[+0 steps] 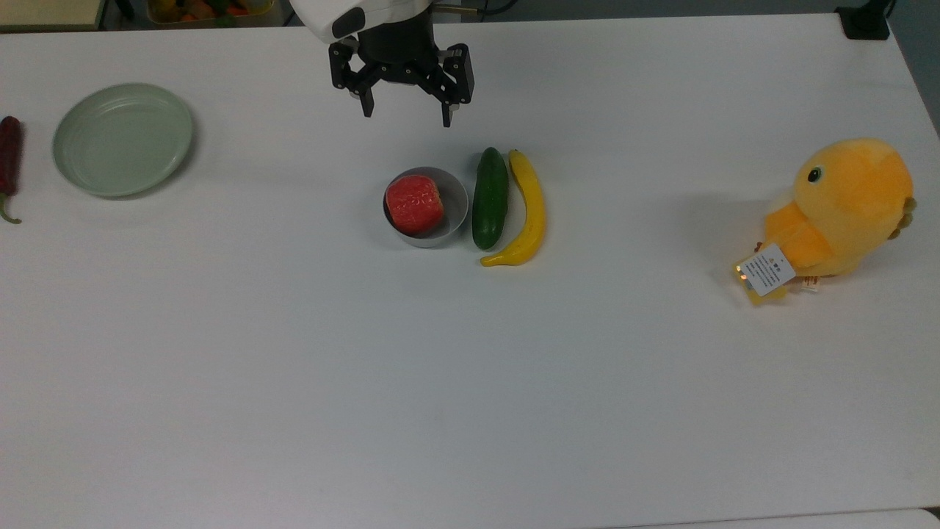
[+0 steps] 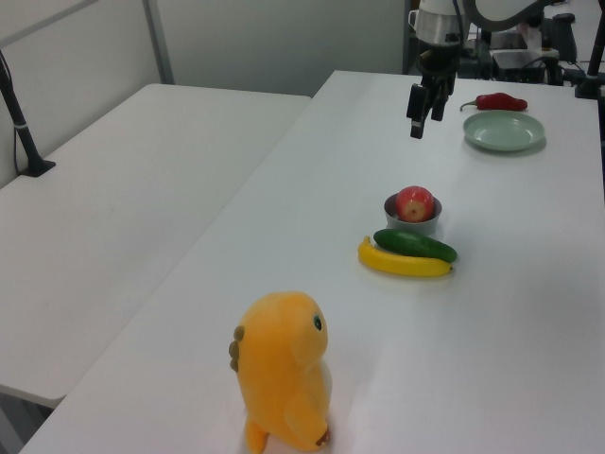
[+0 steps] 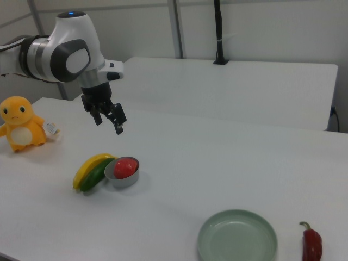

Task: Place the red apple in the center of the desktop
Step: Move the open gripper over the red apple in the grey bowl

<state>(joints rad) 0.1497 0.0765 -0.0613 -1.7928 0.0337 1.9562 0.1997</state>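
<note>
Still bowl-bound, round pink-streaked red apple [image 1: 415, 204] below the open, empty hand [image 1: 407, 112].

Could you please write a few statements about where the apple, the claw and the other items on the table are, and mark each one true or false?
1. The red apple sits inside the small grey bowl. True.
2. The claw is shut on the apple. False: it hangs open above the desktop, apart from the apple.
3. The cucumber lies between the bowl and the banana. True.
4. The chili pepper rests on the green plate. False: it lies on the desktop beside the plate.
5. The yellow plush toy leans against the banana. False: it stands well apart, near the top view's right edge.
</note>
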